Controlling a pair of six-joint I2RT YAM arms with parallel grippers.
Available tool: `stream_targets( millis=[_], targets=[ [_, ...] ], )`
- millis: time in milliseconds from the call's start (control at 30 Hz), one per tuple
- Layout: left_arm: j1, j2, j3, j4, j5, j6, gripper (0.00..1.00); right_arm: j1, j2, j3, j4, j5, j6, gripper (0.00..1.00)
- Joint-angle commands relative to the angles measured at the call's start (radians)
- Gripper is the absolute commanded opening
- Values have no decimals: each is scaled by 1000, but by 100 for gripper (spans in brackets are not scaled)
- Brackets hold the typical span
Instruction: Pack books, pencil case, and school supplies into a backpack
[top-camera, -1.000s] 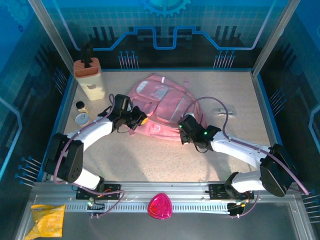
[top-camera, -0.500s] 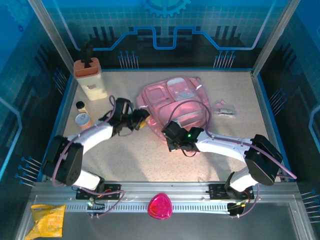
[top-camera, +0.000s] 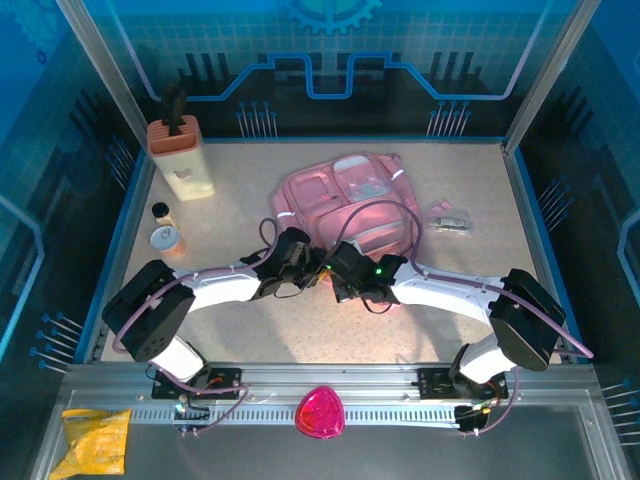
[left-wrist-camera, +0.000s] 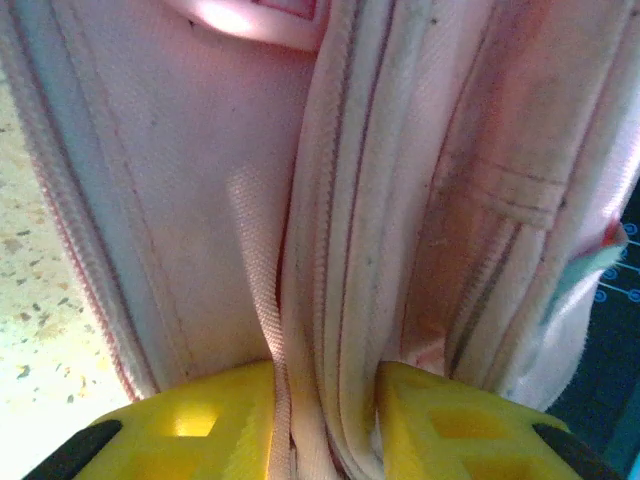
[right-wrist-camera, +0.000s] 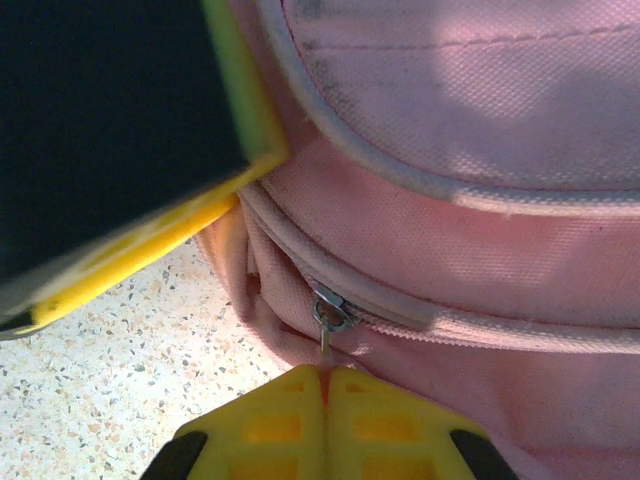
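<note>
Top external view: a tall beige box (top-camera: 183, 160) with a salmon-pink top stands at the far-left corner of the desk (top-camera: 250, 330). Two small round jars (top-camera: 165, 238) sit just in front of it. A small pale oblong item (top-camera: 452, 223) lies to the right of the backpack (top-camera: 345, 195), apart from it. Both arms reach inward and meet over the pack's near edge, hiding that edge, and the right arm's cable arcs across its near half.

The backpack lies flat mid-desk, toward the far side. It is soft and pink, with clear front pockets facing up and pale piping. The left pincer (left-wrist-camera: 325, 400) has its yellow fingers clamped on a raised fold of pink fabric and zip seam, which fills the gap between them. The right pincer (right-wrist-camera: 325, 385) is closed tight on the metal zip pull (right-wrist-camera: 330, 315) of a lower zip, just above the speckled desk.
</note>
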Motion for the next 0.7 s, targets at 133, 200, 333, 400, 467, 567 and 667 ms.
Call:
stream_targets(
  millis=[133,200,333,400,467,567,667],
  targets=[
    [-35,46,103,-69,-167,-18,21,9,7,-26,51,-43,15,0],
    [-32,44,116,-88,-184,-4,7,9,6,-32,56,-42,14,0],
    [-7,-37,119,-189,-216,62,0,5,-4,-20,-54,52,35,0],
    [32,-98,114,-260,-220,124,0,-5,-24,-35,-105,83,45,0],
    [95,-161,115,-331,-187,214,0,-16,-64,-56,-159,112,55,0],
    [229,-221,128,-449,-104,359,0,-56,-131,-133,-204,117,47,0],
    [358,-257,125,-469,9,462,0,-91,-161,-148,-237,131,17,0]
  ],
)
